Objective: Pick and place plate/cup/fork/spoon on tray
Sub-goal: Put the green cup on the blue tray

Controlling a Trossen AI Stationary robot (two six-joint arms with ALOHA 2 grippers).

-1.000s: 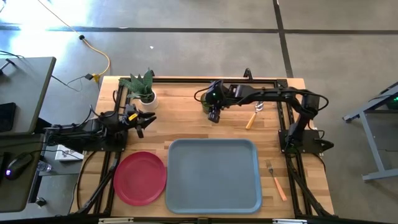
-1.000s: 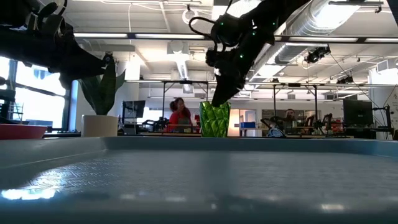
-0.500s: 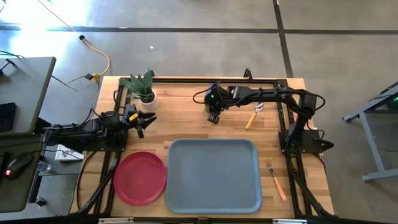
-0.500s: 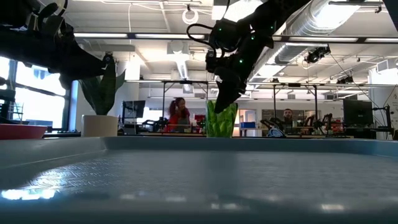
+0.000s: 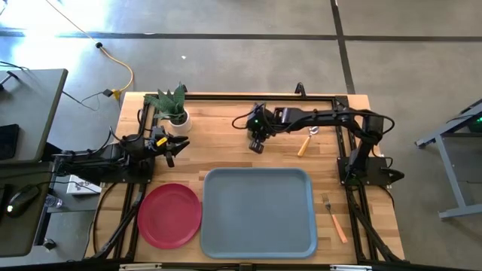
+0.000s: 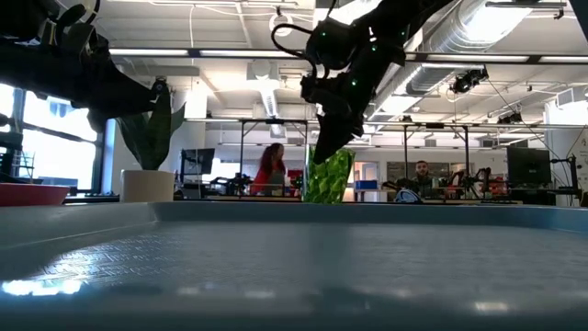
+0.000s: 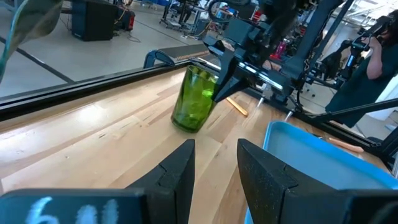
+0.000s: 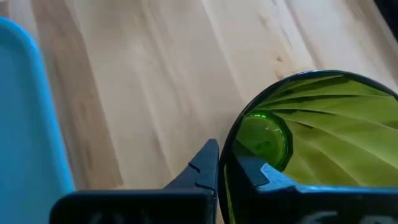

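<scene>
Green, translucent and ribbed, the cup [image 7: 196,98] is seen tilted on the wooden table [image 5: 226,154], beyond the far edge of the tray [image 5: 258,212] and apart from it. In the low view the cup [image 6: 329,176] leans with its top toward the picture's right. No brand or label is readable on it; the only writing in view is a blurred row of pale characters at the bottom edge of each wrist view, too soft to be made out.

The cup's rim is pinched by the right gripper [image 5: 257,140]: in the right wrist view one dark finger [image 8: 202,168] is placed outside the wall and the other inside, so the fingers are closed down to the thickness of the wall. The inside of the cup [image 8: 311,143] shows radiating flutes and a round glossy base.

The left gripper [image 5: 172,144] is held above the table's left side, near the potted plant [image 5: 172,105], with its fingers [image 7: 171,177] parted a little and nothing between them.

The pinkish-red plate [image 5: 169,214] lies flat on the table, just beside the tray's left edge. The fork [image 5: 334,218] lies on the table to the right of the tray, tines pointing away from the front edge. The spoon [image 5: 305,141] lies near the right arm, to the right of the cup. Nothing is seen lying on the blue-grey tray.
</scene>
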